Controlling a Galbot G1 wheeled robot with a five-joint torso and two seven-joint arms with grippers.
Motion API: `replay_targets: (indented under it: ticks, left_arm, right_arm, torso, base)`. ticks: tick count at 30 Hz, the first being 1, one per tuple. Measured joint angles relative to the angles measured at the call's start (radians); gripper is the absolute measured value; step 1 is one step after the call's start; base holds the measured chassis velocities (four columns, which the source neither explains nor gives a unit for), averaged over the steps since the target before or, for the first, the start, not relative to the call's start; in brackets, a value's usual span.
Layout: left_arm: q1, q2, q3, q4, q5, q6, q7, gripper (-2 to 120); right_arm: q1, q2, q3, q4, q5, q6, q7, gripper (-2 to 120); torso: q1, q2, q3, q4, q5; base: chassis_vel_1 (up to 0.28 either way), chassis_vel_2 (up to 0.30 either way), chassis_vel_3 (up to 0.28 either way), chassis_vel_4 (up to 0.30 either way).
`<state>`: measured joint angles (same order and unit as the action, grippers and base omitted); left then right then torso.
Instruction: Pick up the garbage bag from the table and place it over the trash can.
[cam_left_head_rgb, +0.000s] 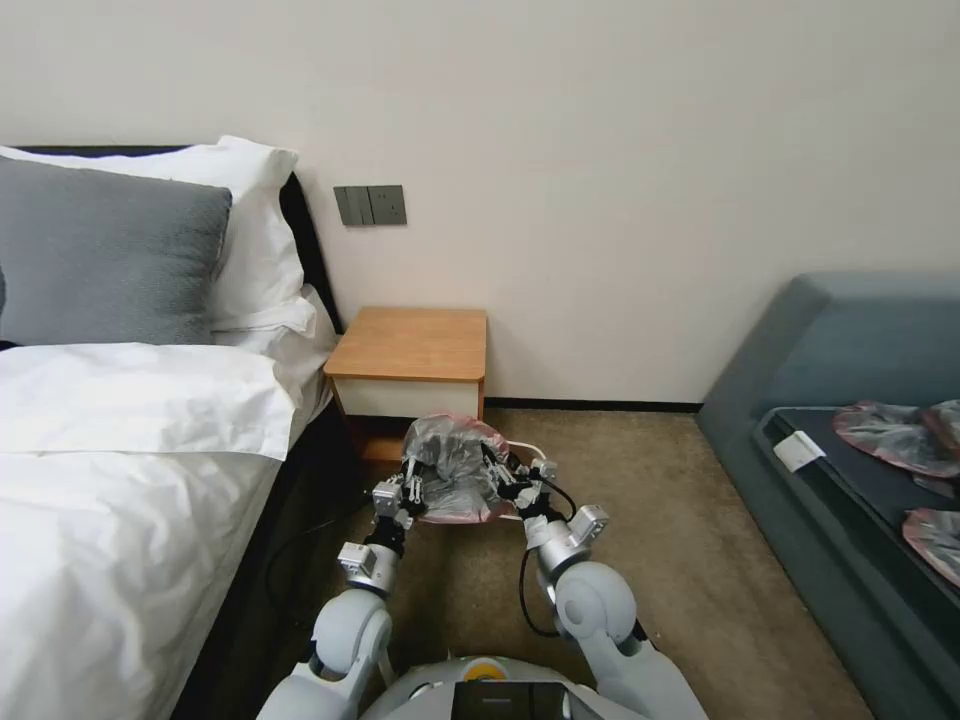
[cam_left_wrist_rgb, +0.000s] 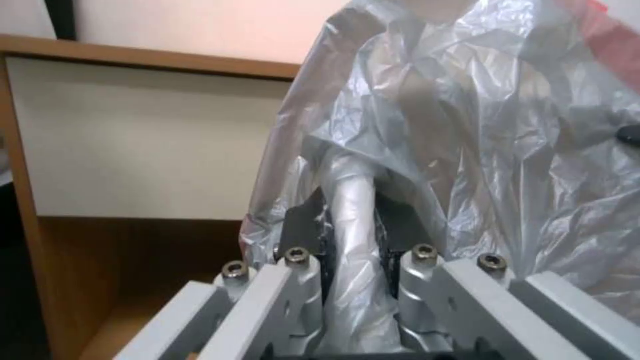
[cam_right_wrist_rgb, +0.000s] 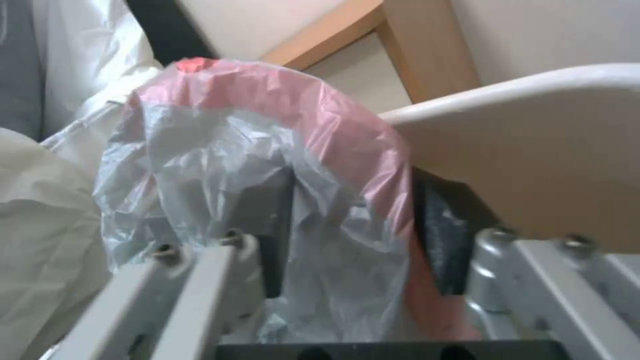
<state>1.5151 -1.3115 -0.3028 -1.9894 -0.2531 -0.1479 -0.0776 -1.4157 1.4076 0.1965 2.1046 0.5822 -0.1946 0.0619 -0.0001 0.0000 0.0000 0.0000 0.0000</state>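
Note:
The garbage bag (cam_left_head_rgb: 452, 462), crinkled silvery film with a pinkish edge, hangs bunched between my two grippers just in front of the table (cam_left_head_rgb: 412, 345). Under and behind it, the pale rim of the trash can (cam_left_head_rgb: 524, 448) peeks out on the right. My left gripper (cam_left_head_rgb: 410, 482) is shut on a fold of the garbage bag (cam_left_wrist_rgb: 467, 125), which runs between its fingers (cam_left_wrist_rgb: 303, 227). My right gripper (cam_right_wrist_rgb: 350, 235) has its jaws apart, and the garbage bag (cam_right_wrist_rgb: 267, 150) drapes over one finger, right beside the trash can (cam_right_wrist_rgb: 533, 150).
A bed (cam_left_head_rgb: 120, 450) with white linen fills the left side, close to my left arm. A dark teal sofa (cam_left_head_rgb: 850, 340) on the right carries flat grey-pink bags (cam_left_head_rgb: 890, 435). A black cable (cam_left_head_rgb: 525, 600) hangs in a loop from my right arm.

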Motion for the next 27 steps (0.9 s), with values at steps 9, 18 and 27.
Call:
replay_targets:
  ticks: [9,18,27]
  left_arm:
    - [0.003,0.0,-0.002,-0.005,-0.076,0.049,-0.017,9]
    - [0.004,0.003,-0.004,-0.003,-0.083,0.05,-0.02,9]
    - [0.016,0.007,-0.021,-0.009,-0.112,0.047,0.001,9]
  right_arm:
    - [-0.004,0.0,-0.004,0.021,0.042,0.017,-0.013,7]
    - [0.001,-0.006,0.01,0.068,0.083,0.016,-0.002,0]
    - [0.069,-0.033,0.072,0.059,0.163,-0.043,0.084,0]
  torso:
    - [0.0,0.0,0.0,0.0,0.0]
    - [0.0,0.0,0.0,-0.0001,0.0]
    - [0.0,0.0,0.0,0.0,0.0001]
  base:
    - [0.0,0.0,0.0,0.0]
    - [0.0,0.0,0.0,0.0]
    - [0.0,0.0,0.0,0.0]
